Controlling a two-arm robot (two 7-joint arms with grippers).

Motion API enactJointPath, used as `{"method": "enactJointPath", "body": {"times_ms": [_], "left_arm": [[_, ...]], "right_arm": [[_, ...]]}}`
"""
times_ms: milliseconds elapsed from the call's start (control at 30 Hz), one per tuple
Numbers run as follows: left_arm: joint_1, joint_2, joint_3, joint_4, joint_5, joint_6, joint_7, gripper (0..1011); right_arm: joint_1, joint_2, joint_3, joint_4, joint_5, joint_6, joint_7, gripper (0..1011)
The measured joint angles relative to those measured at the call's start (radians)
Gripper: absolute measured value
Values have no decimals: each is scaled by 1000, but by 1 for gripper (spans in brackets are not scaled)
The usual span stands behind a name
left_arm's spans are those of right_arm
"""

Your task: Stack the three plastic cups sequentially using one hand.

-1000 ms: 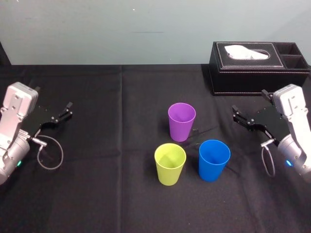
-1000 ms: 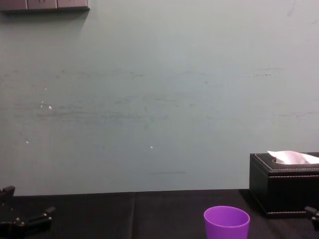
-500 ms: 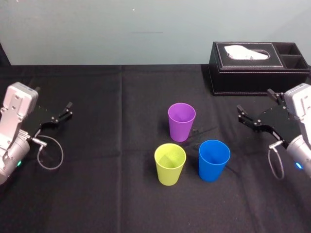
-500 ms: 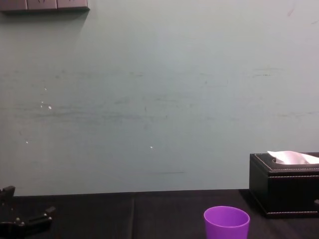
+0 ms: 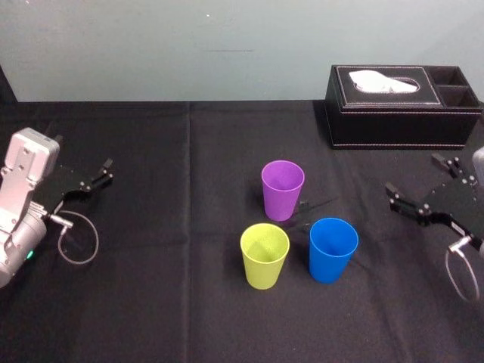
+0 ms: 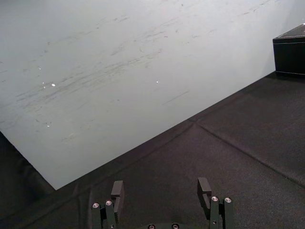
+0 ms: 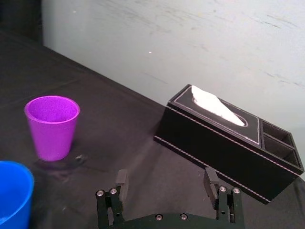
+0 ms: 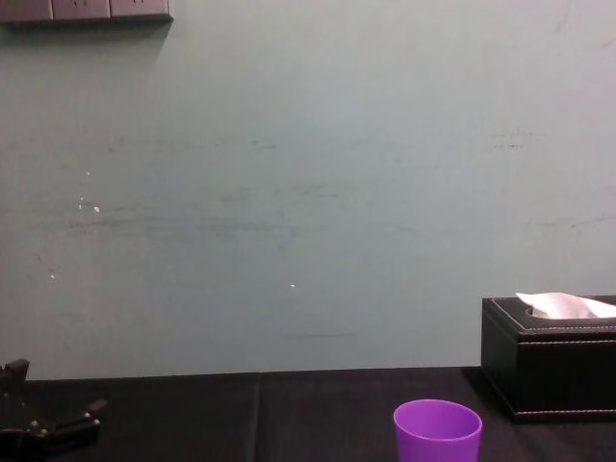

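Purple cup, green cup, blue cup stand unstacked, close together. Right gripper and left gripper sit out wide, fingers spread, empty.

Purple cup rearmost, yellow-green cup front left, blue cup front right, all upright, mouths up, close together, unstacked.

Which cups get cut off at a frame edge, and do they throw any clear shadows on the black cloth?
Head view: purple cup, blue cup and yellow-green cup all whole, shadows barely visible on the black cloth. Chest view: purple cup cropped by the bottom edge. Right wrist view: blue cup cropped by the frame edge, purple cup whole.
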Motion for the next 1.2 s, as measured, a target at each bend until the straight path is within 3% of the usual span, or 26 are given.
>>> {"method": "enactJointPath", "body": {"times_ms": [367,733,1200], "left_arm": [[0,0,0,0,0,0,0,1012],[0,0,0,0,0,0,0,1011],[0,0,0,0,0,0,0,1011]], "right_arm": [[-114,85,70,-89,41,20,95,1000],[-167,138,106,-112,106,42,237,1000],[-182,136,107,-107,130,38,367,1000]]}}
